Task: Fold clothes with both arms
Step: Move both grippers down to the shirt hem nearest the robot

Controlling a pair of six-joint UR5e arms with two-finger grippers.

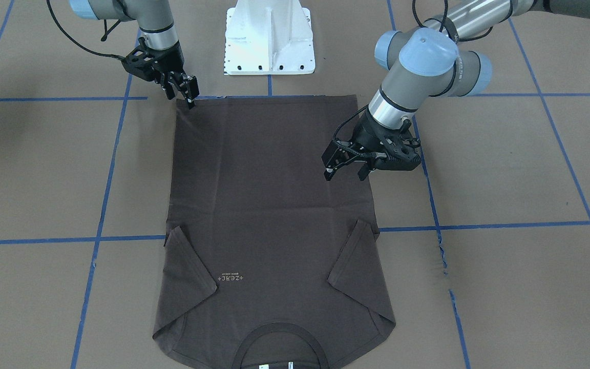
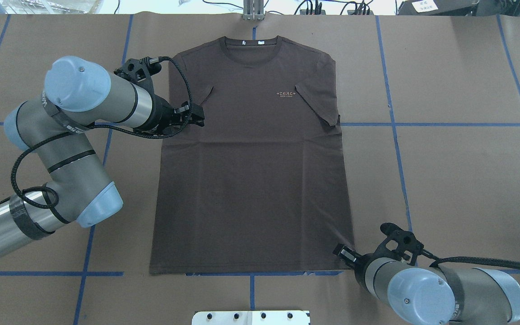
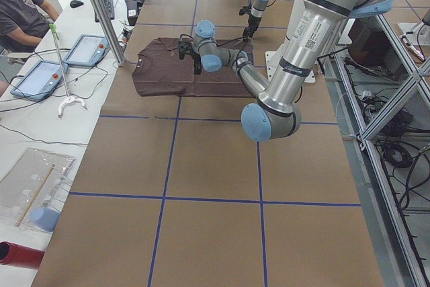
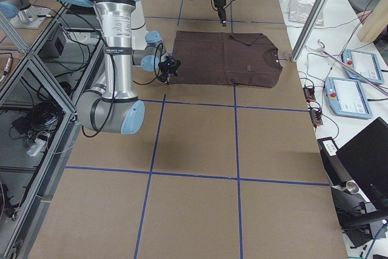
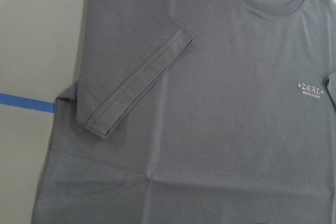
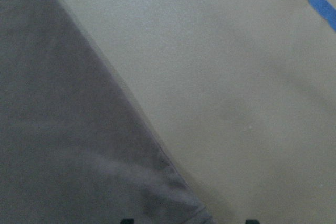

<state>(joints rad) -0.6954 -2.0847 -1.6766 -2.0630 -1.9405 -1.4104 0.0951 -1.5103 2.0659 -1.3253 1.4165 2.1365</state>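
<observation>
T-shirt (image 2: pixel 251 180) lies flat and face up on the table (image 2: pixel 445 189). It is dark brown, smooth knit, with faint crease lines across the body. The hem is toward the robot and the ribbed round collar (image 2: pixel 251 50) is at the far edge. White tags (image 2: pixel 260 42) sit inside the neck. Small pale lettering (image 2: pixel 287 93) is on the chest. Both short sleeves are folded inward onto the chest as angular flaps. The left sleeve (image 5: pixel 136 77) shows a double-stitched cuff band.

Left gripper (image 1: pixel 345 173) hovers above the shirt's side edge below that sleeve, black fingers spread and holding nothing. Right gripper (image 1: pixel 185 97) is low at the hem corner on the robot's right, fingertips apart. In the blurred wrist view the pointed corner lies between them; contact cannot be told.

The table is covered in matte brown paper gridded with blue tape (image 2: pixel 445 125). A white metal base plate (image 1: pixel 269 46) sits just beyond the hem.
</observation>
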